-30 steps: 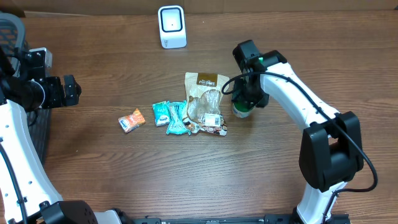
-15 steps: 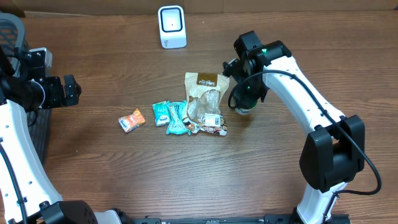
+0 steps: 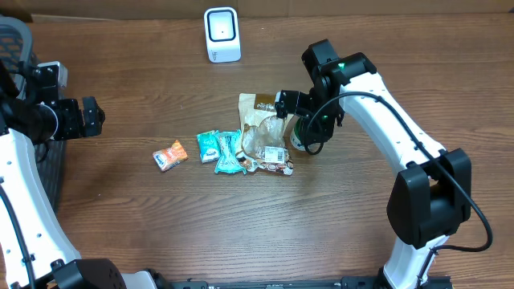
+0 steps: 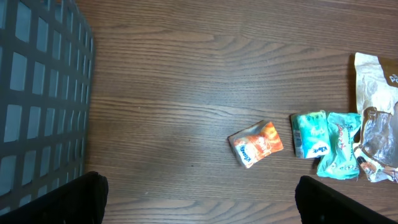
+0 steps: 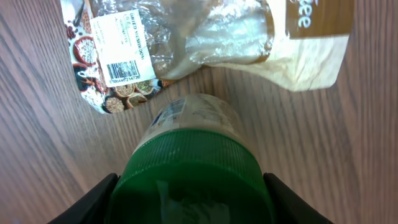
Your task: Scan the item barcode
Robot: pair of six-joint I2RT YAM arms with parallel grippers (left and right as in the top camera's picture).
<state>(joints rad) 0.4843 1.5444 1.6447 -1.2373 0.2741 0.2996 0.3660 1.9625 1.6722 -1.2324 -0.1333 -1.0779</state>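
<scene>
While the left fingers (image 4: 56, 202) were spread wide, the seemingly rigid, slick jar (image 5: 189, 155) was held by its lid between the right fingers (image 5: 93, 202).

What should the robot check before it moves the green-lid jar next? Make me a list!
1. Right tool gripping the jar by its lid: ok.
2. Jar's barcode facing out: cannot tell, none shows.
3. Jar free of the snack bag: cannot tell, they sit very close.
4. Scanner standing, nothing right in front of it: ok.
5. Left tool open, far off to the side: ok.
</scene>
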